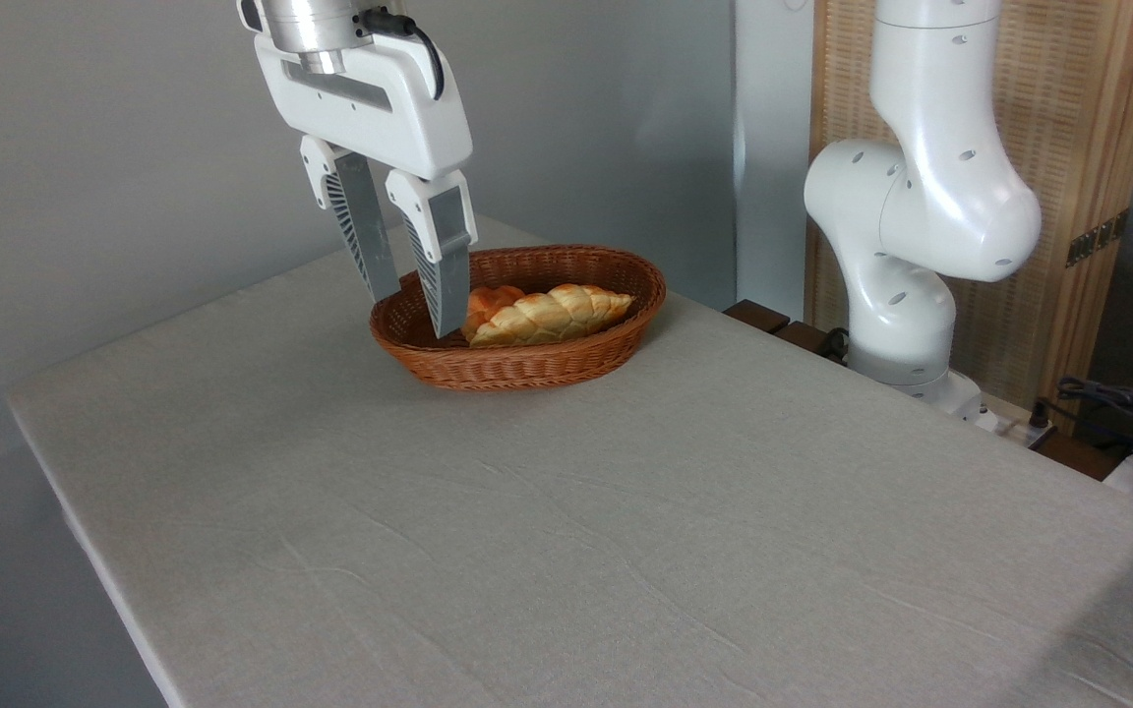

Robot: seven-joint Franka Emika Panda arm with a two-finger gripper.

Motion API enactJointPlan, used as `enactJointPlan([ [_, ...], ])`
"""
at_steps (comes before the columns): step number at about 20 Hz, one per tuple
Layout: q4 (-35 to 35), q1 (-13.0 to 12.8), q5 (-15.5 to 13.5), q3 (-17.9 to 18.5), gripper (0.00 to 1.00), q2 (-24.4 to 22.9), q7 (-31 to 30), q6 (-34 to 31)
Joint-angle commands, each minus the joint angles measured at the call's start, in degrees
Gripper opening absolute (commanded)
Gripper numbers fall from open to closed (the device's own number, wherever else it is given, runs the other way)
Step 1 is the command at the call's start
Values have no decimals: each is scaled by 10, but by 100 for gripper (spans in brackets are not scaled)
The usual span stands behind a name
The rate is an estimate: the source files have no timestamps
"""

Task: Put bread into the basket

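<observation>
So the white two-finger gripper (416, 310) hangs over the left end of the basket with its grey ribbed fingers (362, 228) spread apart, nothing between them. Tips sit well above the rim. Lower down, the long braided golden-orange bread loaf (549, 314) lies inside the oval reddish-brown woven wicker basket (527, 366), pointed end toward the right. The basket sits on the grey cloth-covered table (566, 531), toward the far side, and the white arm base (906, 305) stands off right.

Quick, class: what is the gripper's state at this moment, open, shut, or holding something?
Gripper: open, holding nothing; the bread lies in the basket, lower than its fingertips.
</observation>
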Motion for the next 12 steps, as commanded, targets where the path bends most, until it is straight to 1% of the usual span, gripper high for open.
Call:
enactJointPlan([
  [1,16,-5,8,24,100,0,-1,-21],
  [2,17,-5,9,26,100,0,6,-20],
  [5,17,-7,8,58,100,-3,40,-17],
  [7,17,-6,7,70,100,-7,60,-16],
  [12,17,-7,7,71,100,-7,68,5],
])
